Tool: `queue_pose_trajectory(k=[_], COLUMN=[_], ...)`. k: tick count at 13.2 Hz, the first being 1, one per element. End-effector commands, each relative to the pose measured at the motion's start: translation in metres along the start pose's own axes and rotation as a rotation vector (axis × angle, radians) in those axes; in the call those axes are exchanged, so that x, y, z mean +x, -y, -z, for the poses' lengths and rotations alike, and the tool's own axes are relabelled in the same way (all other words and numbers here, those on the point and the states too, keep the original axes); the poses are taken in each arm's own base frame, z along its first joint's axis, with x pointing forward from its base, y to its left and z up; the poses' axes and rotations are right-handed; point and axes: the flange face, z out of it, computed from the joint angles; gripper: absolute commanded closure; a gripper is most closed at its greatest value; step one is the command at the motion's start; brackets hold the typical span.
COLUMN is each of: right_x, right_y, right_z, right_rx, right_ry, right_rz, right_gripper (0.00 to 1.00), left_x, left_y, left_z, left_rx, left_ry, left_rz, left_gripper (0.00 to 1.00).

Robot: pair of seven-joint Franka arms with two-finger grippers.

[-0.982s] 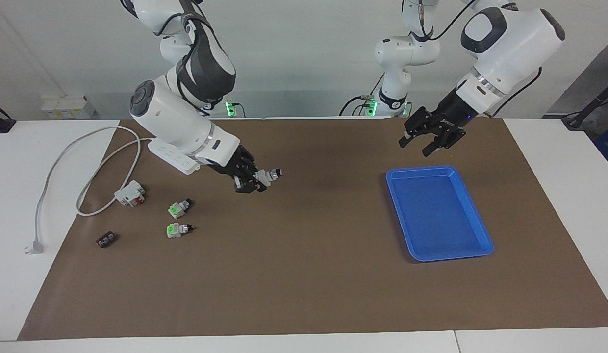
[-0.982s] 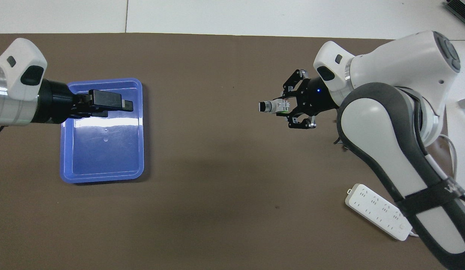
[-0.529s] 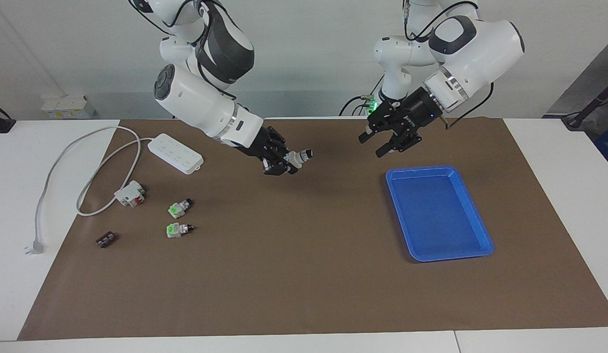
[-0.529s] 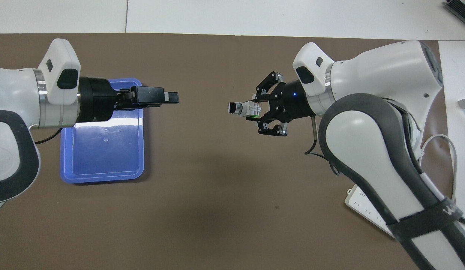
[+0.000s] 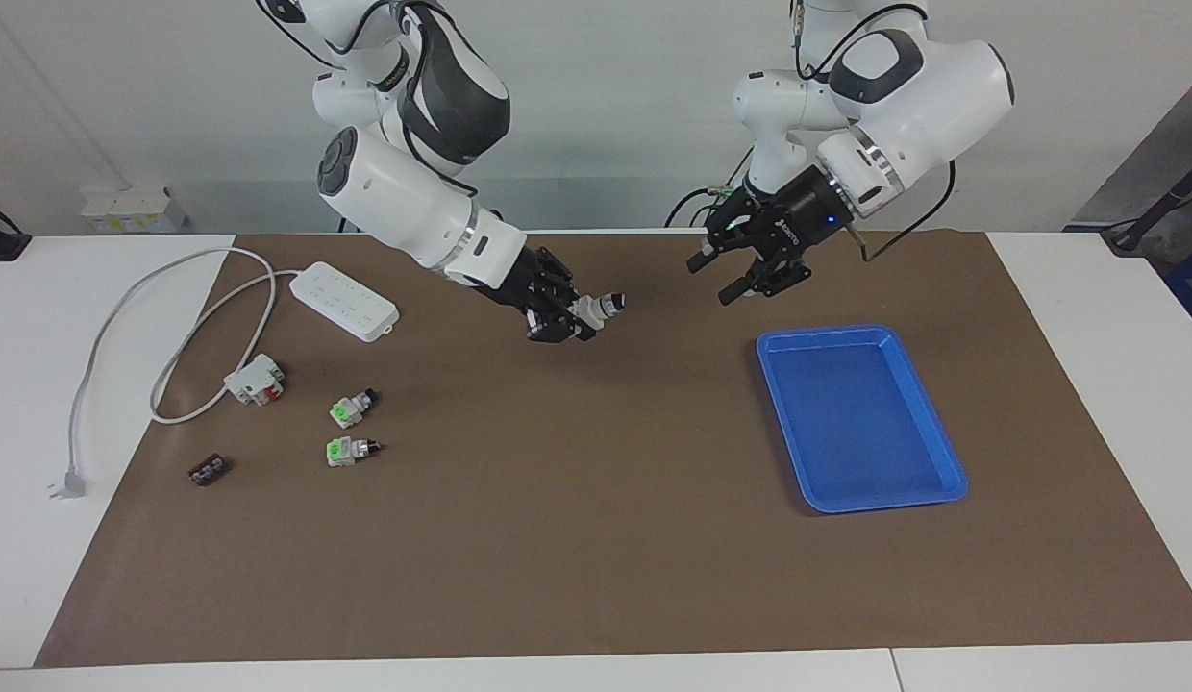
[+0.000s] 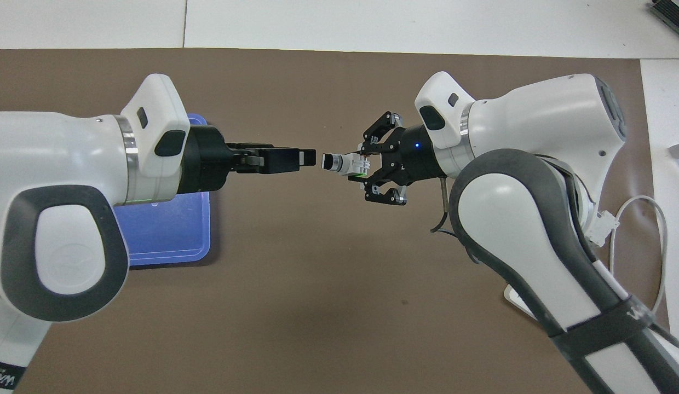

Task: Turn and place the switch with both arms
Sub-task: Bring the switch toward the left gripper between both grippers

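No text can be read with certainty. The left arm (image 6: 55, 241) carries small white lettering at its lower edge (too small to read). The right arm (image 6: 635, 317) has pale marks on its black band, also illegible.

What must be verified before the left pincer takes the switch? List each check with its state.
1. Right pincer shut on the switch, held above the mat: ok.
2. Switch's knob end sticks out toward the left pincer: ok.
3. Left pincer's fingers apart, ready to close: ok.
4. Left pincer around the knob: not ok, the facing view shows a gap between them.
5. Both pincers at matching height: cannot tell.
6. Blue tray in place at the left arm's end of the table: ok.
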Motion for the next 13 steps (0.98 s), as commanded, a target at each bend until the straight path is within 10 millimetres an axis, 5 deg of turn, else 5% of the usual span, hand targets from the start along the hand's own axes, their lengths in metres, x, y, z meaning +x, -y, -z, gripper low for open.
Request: queue_pose_trajectory(k=[1, 9, 13], right_x=[0.001, 0.002, 0.003], right_y=[0.009, 0.010, 0.012], right_z=[0.003, 0.002, 0.003], right_rx=[-0.015, -0.019, -0.018], right_ry=[-0.010, -0.010, -0.009], right_rz=[-0.029, -0.042, -0.052], right_gripper=[1.00, 1.00, 1.00], left_x=[-0.004, 0.011, 0.003], left_y=[-0.001, 0.040, 0.030], left_z=[-0.024, -0.016, -0.024], left_rx=[-0.007, 0.002, -0.020], left_ry=[-0.019, 0.017, 0.055], left_rz=[-0.009, 0.049, 0.042], left_gripper=[0.44, 0.46, 0.51])
